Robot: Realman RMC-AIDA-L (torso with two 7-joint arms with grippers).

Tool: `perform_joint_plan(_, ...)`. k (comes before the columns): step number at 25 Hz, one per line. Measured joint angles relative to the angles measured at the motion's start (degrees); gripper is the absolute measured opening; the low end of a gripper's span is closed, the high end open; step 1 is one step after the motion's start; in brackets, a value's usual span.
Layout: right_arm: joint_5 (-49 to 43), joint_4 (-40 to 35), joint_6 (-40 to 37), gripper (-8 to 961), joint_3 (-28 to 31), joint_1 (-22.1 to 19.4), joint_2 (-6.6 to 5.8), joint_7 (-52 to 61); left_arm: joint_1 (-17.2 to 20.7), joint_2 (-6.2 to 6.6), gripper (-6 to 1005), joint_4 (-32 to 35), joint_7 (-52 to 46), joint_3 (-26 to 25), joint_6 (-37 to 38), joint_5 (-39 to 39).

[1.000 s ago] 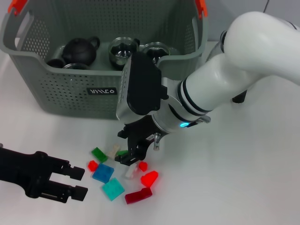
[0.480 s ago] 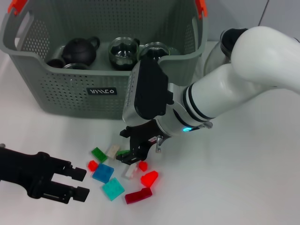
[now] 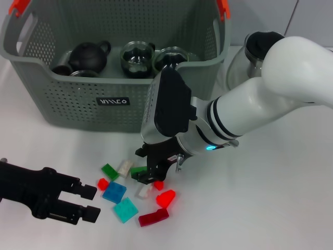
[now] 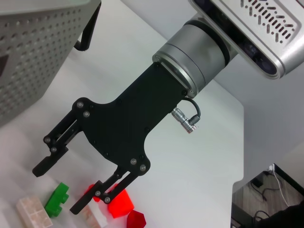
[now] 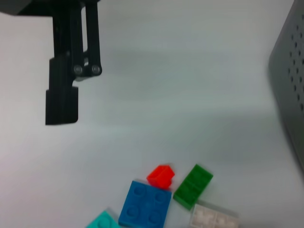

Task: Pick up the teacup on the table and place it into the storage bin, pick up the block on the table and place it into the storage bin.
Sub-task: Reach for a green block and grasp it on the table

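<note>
Several small blocks lie on the white table: a green one (image 3: 110,171), blue (image 3: 114,192), teal (image 3: 125,210), red (image 3: 166,198) and dark red (image 3: 153,217). My right gripper (image 3: 145,177) hangs open just over them, and a small green block (image 3: 138,170) lies by its fingertips. The left wrist view shows this right gripper (image 4: 60,187) with its jaws apart above that green block (image 4: 58,199). The left gripper (image 3: 78,203) hangs part open above the table to the left of the blocks. The storage bin (image 3: 114,101) stands behind. No teacup shows on the table.
Inside the bin sit a black teapot (image 3: 88,56) and two glass cups (image 3: 138,58). A glass teapot (image 3: 244,57) stands right of the bin, partly behind my right arm. In the right wrist view, a left gripper finger (image 5: 61,104) hangs clear of the red (image 5: 160,175) and blue (image 5: 145,206) blocks.
My right arm has shifted a little to the right, its gripper staying low over the blocks. The left gripper has barely moved.
</note>
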Motion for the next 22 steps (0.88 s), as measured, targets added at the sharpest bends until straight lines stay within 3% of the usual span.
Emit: perform_joint_plan(22,0.1,0.4,0.1,492,-0.6,-0.1,0.00,-1.0,-0.6,-0.06,677,0.7,0.0,0.0,-1.0,0.6)
